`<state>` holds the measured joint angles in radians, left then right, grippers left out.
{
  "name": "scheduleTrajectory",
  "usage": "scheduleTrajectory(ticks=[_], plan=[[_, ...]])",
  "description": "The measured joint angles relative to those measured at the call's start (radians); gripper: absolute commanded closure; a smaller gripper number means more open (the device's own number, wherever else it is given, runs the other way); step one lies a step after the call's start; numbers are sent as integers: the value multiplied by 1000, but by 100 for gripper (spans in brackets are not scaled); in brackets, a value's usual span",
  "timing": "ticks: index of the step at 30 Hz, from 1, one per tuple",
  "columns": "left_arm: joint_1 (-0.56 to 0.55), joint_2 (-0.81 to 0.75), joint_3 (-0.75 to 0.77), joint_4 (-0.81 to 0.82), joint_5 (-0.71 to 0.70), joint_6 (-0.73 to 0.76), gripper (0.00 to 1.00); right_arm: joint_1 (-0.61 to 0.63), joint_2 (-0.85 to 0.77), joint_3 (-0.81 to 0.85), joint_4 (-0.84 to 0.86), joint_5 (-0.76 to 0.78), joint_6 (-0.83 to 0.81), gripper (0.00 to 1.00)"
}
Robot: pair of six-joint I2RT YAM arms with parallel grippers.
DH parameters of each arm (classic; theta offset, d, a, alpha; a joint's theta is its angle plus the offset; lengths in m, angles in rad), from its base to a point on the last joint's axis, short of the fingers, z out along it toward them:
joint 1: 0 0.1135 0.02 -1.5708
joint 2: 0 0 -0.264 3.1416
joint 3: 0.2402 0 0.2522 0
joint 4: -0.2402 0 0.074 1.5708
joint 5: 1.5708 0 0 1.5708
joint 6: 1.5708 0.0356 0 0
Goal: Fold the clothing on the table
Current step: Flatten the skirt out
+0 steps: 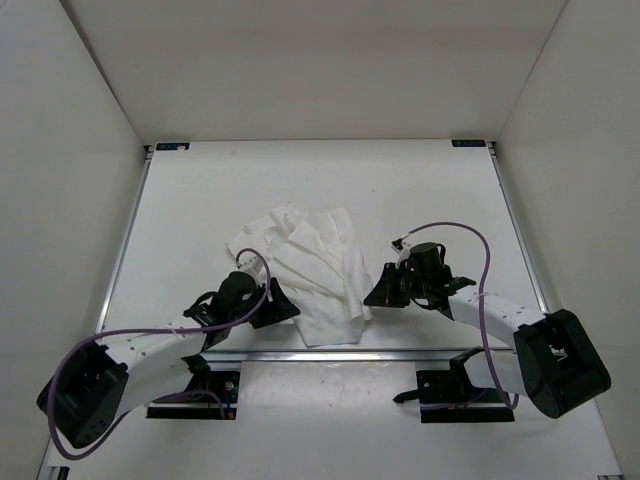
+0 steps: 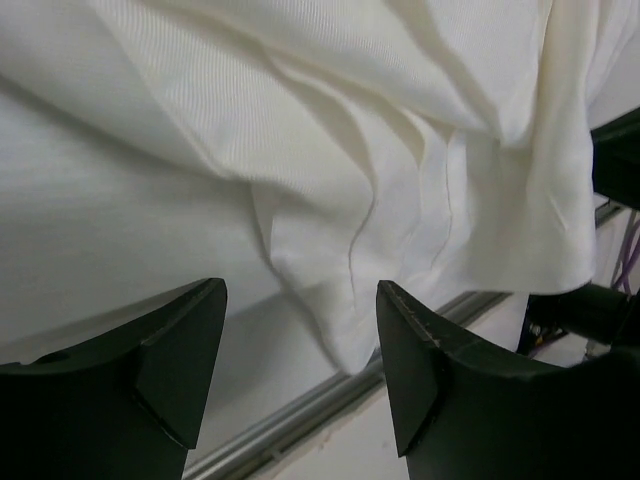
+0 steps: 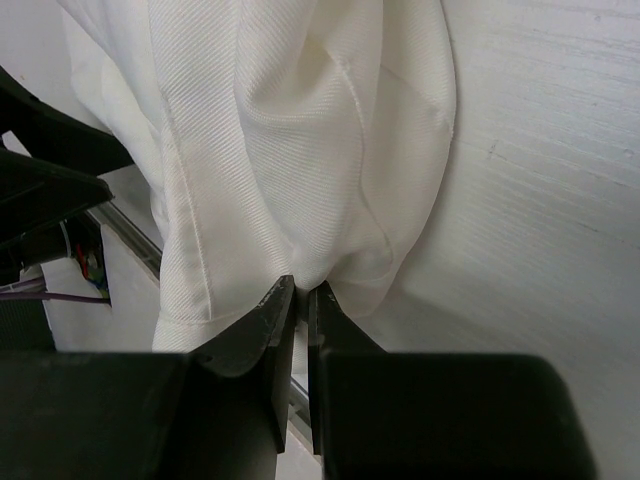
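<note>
White clothing, top view: the clothing (image 1: 305, 275) lies crumpled in pleated folds on the table (image 1: 200, 200), close to the front rail (image 1: 330, 353) and between my two arms.
Left gripper, top view: the left gripper (image 1: 275, 305) sits at the clothing's lower left edge, low over the table.
Right gripper, top view: the right gripper (image 1: 378, 290) sits at the clothing's lower right edge; I cannot read its fingers from this angle.
Clothing, left wrist view: the clothing (image 2: 350, 150) fills the upper field, with one corner drooping toward the rail (image 2: 300, 415).
Fingers, left wrist view: the left gripper (image 2: 300, 290) has its fingers spread wide. The drooping corner lies in the gap between them, and I see neither finger pressing it.
Clothing, right wrist view: the clothing (image 3: 300, 130) rises in gathered vertical folds, with bare table (image 3: 540, 200) to the right.
Fingers, right wrist view: the right gripper (image 3: 300, 290) has its fingers pressed nearly together, pinching a bunched fold at the clothing's lower edge.
</note>
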<state>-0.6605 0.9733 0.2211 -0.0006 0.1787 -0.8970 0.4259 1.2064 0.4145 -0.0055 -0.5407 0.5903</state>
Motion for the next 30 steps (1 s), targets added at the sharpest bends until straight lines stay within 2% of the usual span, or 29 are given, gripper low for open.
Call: scheduleTrajectory(ticks=[5,6,7,9,10,14,17,21,25,30], plan=[[-14,134,40,116,-72,17,30,-2,0,0,0,-3,-2,100],[-19,169,53,142,-83,23,37,-3,-1,0,1,-5,-3,100],[-24,204,65,172,-91,27,44,-5,-2,0,1,-6,-5,100],[-32,267,73,228,-97,29,93,-12,-4,0,2,-12,-9,99],[-35,291,74,243,-101,35,100,-17,-6,0,2,-15,-11,100],[-34,307,85,234,-94,61,100,-39,-20,1,-12,-33,-23,100],[16,208,137,87,-80,111,100,-83,-55,26,-79,-68,-49,100],[196,76,344,-132,-34,223,100,-206,-122,127,-191,-126,-98,100],[357,-13,557,-277,-6,333,100,-316,-199,232,-251,-168,-135,100],[359,-74,591,-378,29,398,100,-314,-260,267,-305,-202,-155,100]])
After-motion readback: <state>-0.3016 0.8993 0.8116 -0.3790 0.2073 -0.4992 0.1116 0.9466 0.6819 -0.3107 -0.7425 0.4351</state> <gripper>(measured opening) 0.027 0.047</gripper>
